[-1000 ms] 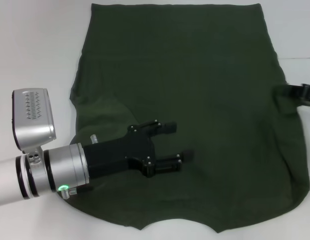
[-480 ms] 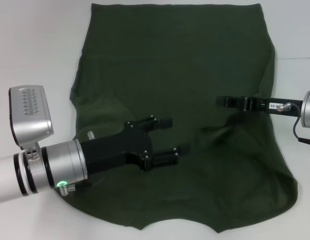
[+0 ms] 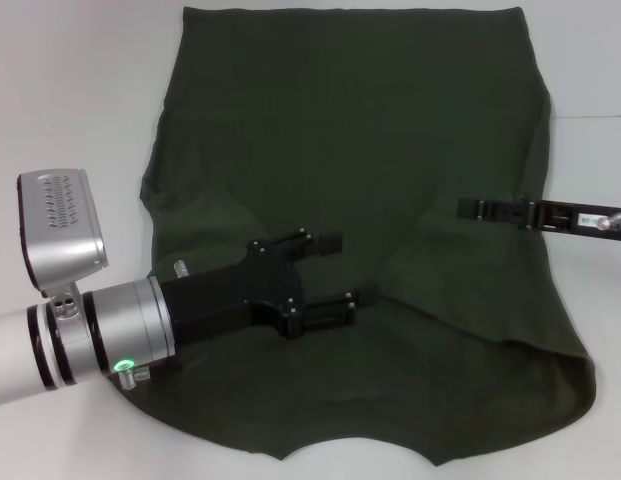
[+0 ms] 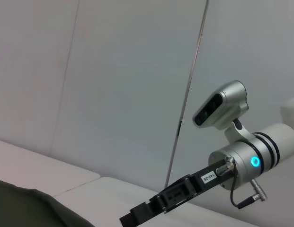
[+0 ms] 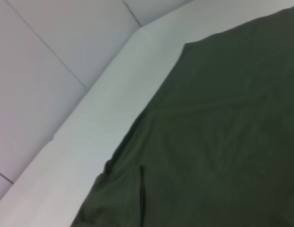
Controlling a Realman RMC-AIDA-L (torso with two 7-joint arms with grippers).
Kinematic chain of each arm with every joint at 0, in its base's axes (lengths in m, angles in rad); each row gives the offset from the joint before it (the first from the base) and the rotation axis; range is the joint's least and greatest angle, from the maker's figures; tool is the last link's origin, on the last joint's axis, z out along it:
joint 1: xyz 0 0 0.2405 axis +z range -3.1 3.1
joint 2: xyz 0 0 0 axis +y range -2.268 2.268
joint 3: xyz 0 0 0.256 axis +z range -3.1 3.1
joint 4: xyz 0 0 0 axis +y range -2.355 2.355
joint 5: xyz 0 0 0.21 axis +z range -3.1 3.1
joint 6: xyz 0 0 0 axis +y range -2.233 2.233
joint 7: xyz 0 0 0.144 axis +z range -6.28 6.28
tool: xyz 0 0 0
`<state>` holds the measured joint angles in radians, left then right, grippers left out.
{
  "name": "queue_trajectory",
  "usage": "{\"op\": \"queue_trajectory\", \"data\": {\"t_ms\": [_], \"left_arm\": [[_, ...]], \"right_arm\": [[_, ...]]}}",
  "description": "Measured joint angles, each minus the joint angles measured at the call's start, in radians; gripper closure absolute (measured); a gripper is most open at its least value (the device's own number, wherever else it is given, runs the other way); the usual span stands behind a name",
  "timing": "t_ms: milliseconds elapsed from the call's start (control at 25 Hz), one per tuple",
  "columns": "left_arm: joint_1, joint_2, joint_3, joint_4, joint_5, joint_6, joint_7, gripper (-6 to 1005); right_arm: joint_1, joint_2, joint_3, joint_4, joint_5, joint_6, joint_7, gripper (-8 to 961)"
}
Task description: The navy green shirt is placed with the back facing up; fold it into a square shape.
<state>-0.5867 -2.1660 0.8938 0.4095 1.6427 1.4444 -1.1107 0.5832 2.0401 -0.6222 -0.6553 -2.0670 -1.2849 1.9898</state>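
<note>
- Left hand (image 3: 335, 272) low over near-left part of the navy green shirt (image 3: 390, 150), fingers spread, nothing between them; black body, silver wrist with green light behind.
- Right hand (image 3: 470, 208) reaching in from right edge over shirt's right side, seen edge-on as thin black bar; spread or pressed together, cannot tell. Also visible in left wrist view (image 4: 137, 217), no clearer there.
- Shirt spread across white table (image 3: 70, 90), filling most of head view; far hem straight and flat.
- Right sleeve area already turned inward: diagonal fold edge (image 3: 460, 320) running from centre toward near-right corner, doubled layer lying on the body panel.
- Left side showing similar darker overlapped patch under left hand; exact fold hard to judge.
- Judged early-to-middle stage: side folds begun, outline not yet square; lengthwise fold and squaring of edges left.
- Fabric soft, matte, dark olive, limp; shallow wrinkles near folds, curved near edge. Likely to slump and shift if dragged.
- Table smooth, pale, seamed panels visible in right wrist view (image 5: 90, 127).
</note>
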Motion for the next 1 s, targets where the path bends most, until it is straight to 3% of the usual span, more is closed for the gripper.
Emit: {"op": "queue_trajectory", "data": {"t_ms": [120, 320, 560, 800, 1000], "left_arm": [[0.002, 0.0, -0.011, 0.0, 0.0, 0.001, -0.005, 182], [0.027, 0.001, -0.027, 0.008, 0.001, 0.015, -0.036, 181], [0.101, 0.002, -0.026, 0.046, 0.006, 0.037, -0.064, 181], [0.191, 0.02, -0.03, 0.108, 0.01, 0.028, -0.106, 181], [0.241, 0.033, -0.103, 0.14, 0.031, -0.007, -0.115, 182]], "right_arm": [[-0.02, -0.002, 0.002, 0.001, 0.036, -0.023, -0.031, 413], [-0.079, 0.0, 0.005, 0.006, 0.153, -0.115, -0.116, 206], [-0.128, 0.035, 0.006, 0.015, 0.171, -0.167, -0.161, 17], [-0.132, 0.046, 0.01, 0.088, 0.185, -0.194, -0.21, 21], [-0.123, 0.046, 0.01, 0.122, 0.2, -0.19, -0.234, 21]]}}
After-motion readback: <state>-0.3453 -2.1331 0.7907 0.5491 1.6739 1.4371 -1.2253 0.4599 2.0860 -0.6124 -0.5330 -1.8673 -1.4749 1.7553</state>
